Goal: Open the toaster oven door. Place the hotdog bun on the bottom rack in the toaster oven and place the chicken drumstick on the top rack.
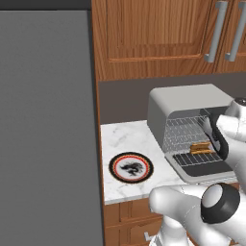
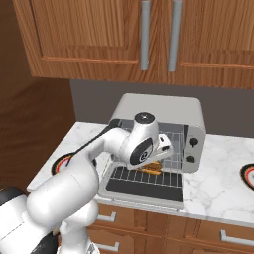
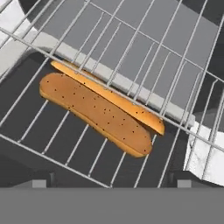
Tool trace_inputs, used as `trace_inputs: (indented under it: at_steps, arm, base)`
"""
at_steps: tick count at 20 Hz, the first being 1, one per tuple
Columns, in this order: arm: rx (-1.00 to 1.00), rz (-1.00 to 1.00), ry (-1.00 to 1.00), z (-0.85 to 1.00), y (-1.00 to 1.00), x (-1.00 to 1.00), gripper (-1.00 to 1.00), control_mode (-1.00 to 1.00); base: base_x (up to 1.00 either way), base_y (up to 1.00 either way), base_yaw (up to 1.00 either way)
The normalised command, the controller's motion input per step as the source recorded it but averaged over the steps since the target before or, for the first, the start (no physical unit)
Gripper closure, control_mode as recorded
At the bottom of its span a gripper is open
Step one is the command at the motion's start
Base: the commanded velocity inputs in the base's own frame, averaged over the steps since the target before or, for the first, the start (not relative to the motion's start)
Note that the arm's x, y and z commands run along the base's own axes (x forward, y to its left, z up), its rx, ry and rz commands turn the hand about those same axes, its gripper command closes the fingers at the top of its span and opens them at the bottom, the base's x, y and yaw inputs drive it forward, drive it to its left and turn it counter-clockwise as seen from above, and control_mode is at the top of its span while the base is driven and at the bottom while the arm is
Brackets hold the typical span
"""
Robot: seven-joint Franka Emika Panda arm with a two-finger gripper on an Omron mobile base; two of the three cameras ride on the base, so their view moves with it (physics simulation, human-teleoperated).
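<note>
The toaster oven (image 1: 185, 101) (image 2: 163, 106) stands on the marble counter with the toaster oven door (image 1: 204, 169) (image 2: 144, 187) folded down flat in front of it. The hotdog bun (image 1: 202, 148) (image 2: 153, 167) (image 3: 94, 111) lies on the bottom rack, near its front edge. A second wire rack (image 3: 144, 57) runs above and behind the bun. My gripper (image 1: 216, 141) (image 3: 111, 183) hangs at the oven's mouth just above the bun, open, with nothing between its fingers. The chicken drumstick is out of view.
A round plate (image 1: 131, 167) (image 2: 60, 163) with a red rim and a dark pattern sits on the counter left of the oven. Another plate's edge (image 2: 249, 176) shows far right. Wooden cabinets hang above, drawers below. A tall grey panel (image 1: 45, 125) walls off the left.
</note>
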Motion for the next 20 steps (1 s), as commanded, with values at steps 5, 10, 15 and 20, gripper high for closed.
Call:
trace_inputs:
  at_steps: [5,10,15,20]
  arm:
    - [0.1,-0.53,0.09,-0.13,0.0,-0.25,-1.0,-1.0]
    - [0.12,-0.35,0.0,-0.3,-0.01,-0.17,-1.0,-1.0]
    - [0.1,-0.24,0.0,-0.41,0.01,-0.03,-1.0,-1.0]
    - [0.04,-0.11,-0.02,-0.4,0.01,0.07,-1.0,-1.0]
  base:
    - [0.0,0.0,0.0]
    - [0.0,0.0,0.0]
    - [0.0,0.0,0.0]
    - [0.0,0.0,0.0]
